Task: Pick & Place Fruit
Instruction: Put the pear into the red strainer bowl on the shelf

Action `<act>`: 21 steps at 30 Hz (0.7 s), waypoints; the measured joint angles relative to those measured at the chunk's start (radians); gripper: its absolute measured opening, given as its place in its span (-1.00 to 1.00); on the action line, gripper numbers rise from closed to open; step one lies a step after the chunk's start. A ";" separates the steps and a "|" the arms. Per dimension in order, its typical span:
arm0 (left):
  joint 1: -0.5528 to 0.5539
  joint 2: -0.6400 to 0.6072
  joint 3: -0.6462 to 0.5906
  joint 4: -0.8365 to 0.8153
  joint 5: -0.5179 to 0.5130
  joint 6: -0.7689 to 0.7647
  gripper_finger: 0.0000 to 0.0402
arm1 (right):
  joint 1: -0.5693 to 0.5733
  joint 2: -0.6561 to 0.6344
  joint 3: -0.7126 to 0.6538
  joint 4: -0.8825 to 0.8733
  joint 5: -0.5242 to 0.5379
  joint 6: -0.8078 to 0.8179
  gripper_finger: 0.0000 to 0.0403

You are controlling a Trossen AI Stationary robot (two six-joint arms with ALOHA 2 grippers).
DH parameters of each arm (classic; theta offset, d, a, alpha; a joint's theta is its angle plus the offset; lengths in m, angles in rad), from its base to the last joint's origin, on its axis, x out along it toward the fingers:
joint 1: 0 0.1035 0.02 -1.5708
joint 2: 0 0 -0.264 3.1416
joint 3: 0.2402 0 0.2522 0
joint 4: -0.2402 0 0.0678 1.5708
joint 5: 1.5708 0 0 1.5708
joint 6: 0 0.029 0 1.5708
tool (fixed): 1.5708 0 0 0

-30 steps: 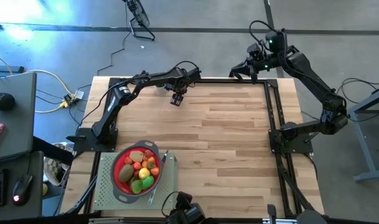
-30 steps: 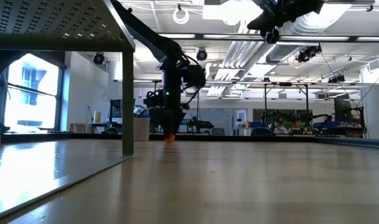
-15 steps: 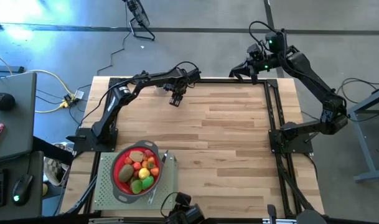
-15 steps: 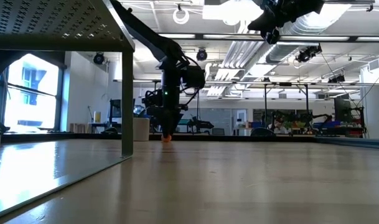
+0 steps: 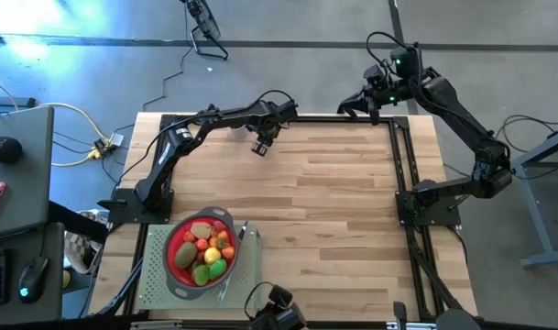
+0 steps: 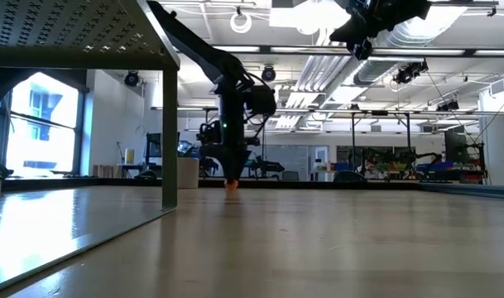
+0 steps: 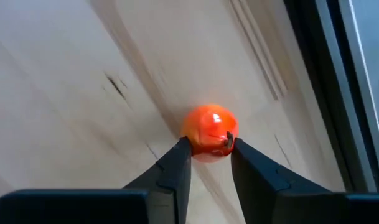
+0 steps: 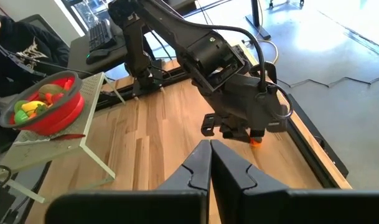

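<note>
Pinching a small orange fruit (image 7: 209,132) at the table's far edge, the left tool (image 7: 208,151) grips its sides. It looks light, hard and slippery. The right tool (image 8: 210,151) hangs shut.

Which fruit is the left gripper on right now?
The lone orange-red fruit on the bare wood near the table's far edge, pinched between the left gripper fingers. All the other fruit sits piled in the red strainer on the near-left stand.

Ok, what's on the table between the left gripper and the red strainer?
Nothing: in the high view, only bare wood lies between the left gripper, closed on an orange fruit, and the strainer.
</note>
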State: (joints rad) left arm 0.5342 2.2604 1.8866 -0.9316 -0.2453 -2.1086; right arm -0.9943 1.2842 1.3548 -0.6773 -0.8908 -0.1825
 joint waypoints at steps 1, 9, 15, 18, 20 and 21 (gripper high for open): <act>-0.005 0.000 0.000 0.009 0.003 0.011 -0.51 | 0.000 0.000 0.000 0.000 -0.001 0.000 -0.99; -0.056 0.000 0.000 0.025 0.030 0.091 -0.52 | 0.000 0.000 0.000 -0.014 -0.002 0.000 -0.99; -0.086 0.000 0.000 0.026 0.053 0.282 -0.52 | 0.000 0.000 0.000 -0.027 -0.002 0.000 -0.99; -0.083 0.000 0.000 0.040 0.107 0.455 -0.52 | 0.000 0.000 0.000 -0.028 -0.002 0.000 -0.99; -0.082 0.000 0.002 0.056 0.162 0.563 -0.52 | 0.000 0.000 0.000 -0.028 -0.002 -0.001 -0.99; -0.082 0.000 0.002 0.057 0.181 0.608 -0.52 | 0.000 0.000 0.000 -0.028 -0.002 -0.003 -0.99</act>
State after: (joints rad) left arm 0.4525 2.2604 1.8881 -0.8748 -0.0646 -1.5004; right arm -0.9943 1.2842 1.3548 -0.7055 -0.8930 -0.1853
